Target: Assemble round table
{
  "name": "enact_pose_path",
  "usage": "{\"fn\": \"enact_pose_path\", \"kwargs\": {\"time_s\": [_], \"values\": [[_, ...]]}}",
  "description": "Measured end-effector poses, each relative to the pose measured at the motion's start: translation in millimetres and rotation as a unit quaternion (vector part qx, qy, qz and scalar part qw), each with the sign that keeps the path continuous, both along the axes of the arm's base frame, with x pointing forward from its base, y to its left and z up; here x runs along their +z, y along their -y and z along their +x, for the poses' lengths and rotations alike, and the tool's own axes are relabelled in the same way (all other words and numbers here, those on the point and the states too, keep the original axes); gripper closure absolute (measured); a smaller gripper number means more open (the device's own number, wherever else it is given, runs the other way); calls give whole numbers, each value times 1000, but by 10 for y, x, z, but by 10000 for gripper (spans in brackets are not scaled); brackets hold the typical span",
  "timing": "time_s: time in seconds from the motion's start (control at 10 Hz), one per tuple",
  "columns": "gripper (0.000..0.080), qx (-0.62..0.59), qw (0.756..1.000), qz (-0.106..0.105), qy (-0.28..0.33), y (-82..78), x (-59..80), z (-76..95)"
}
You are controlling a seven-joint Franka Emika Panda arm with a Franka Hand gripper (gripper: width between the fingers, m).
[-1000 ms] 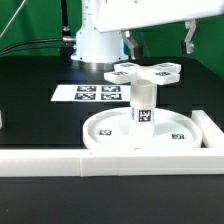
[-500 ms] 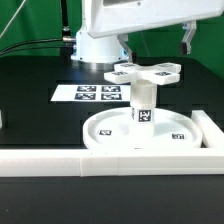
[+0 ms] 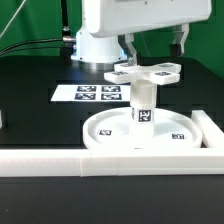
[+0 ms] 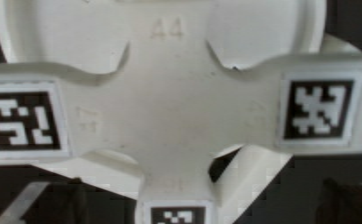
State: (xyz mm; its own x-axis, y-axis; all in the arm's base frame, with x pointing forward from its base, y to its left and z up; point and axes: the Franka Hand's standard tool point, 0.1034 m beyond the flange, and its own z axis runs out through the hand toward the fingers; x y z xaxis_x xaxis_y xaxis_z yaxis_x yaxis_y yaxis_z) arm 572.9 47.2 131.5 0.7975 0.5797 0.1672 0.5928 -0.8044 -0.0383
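Observation:
The round disc (image 3: 140, 130) lies flat near the table's front. The short cylinder leg (image 3: 142, 103) stands upright on its middle. The cross-shaped base (image 3: 143, 72) sits level on top of the leg, with tags on its arms. My gripper (image 3: 155, 45) hangs just above and behind the base. It is open and empty, with both fingers above the base in the exterior view. In the wrist view the cross-shaped base (image 4: 178, 100) fills the picture, with the disc (image 4: 53, 30) behind it.
The marker board (image 3: 92, 93) lies behind the disc towards the exterior view's left. A long white border bar (image 3: 90, 161) runs along the front, and another (image 3: 211, 130) along the exterior view's right. The arm's base (image 3: 95, 45) stands at the back.
The gripper has shifted slightly above the base, and its finger at the exterior view's right has moved a little to the left. The disc, leg and base have not moved.

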Motion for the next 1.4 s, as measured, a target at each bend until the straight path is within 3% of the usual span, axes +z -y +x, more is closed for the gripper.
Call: {"fn": "enact_pose_path", "kwargs": {"time_s": [0.2, 0.5, 1.0, 1.4], "values": [[150, 44, 999, -3, -5, 20, -8, -30], [150, 135, 991, -26, 0, 63, -10, -34], [150, 334, 940, -63, 20, 118, -27, -32], [150, 287, 956, -58, 8, 88, -112, -69]]}}
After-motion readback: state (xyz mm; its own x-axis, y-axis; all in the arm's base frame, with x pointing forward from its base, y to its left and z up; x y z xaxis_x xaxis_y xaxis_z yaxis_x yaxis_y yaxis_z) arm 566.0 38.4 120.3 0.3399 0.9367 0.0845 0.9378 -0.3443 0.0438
